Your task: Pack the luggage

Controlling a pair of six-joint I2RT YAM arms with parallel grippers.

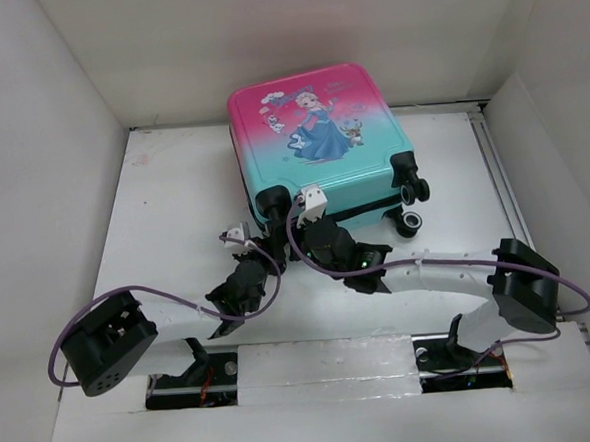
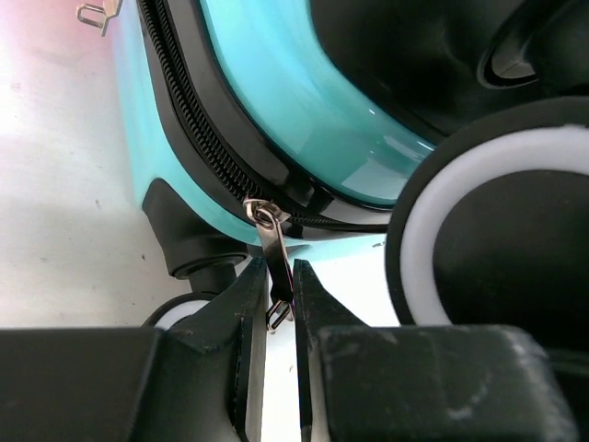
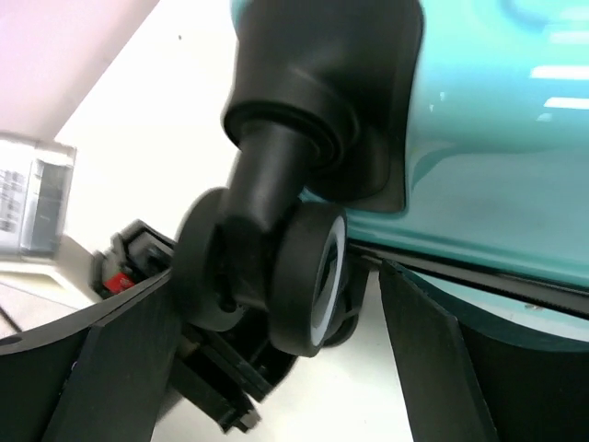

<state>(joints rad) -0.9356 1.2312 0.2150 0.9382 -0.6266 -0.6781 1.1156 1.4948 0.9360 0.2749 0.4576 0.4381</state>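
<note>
Currently flat on the bench (image 1: 173,188), toward the far wall: luggage (image 1: 315,145), shut, princess print facing up, pink at the far end fading to teal at the near end, wheels along the near right edge. Left end effector (image 2: 281,296) narrowed to a slit, clamped on the metal zipper pull (image 2: 272,249) hanging from the black zipper track (image 2: 198,120) at a teal corner. Right end effector (image 3: 276,295) spread wide, one finger on either side of a black-and-white caster wheel (image 3: 313,267) under the teal shell; whether touching it, cannot tell.
</note>
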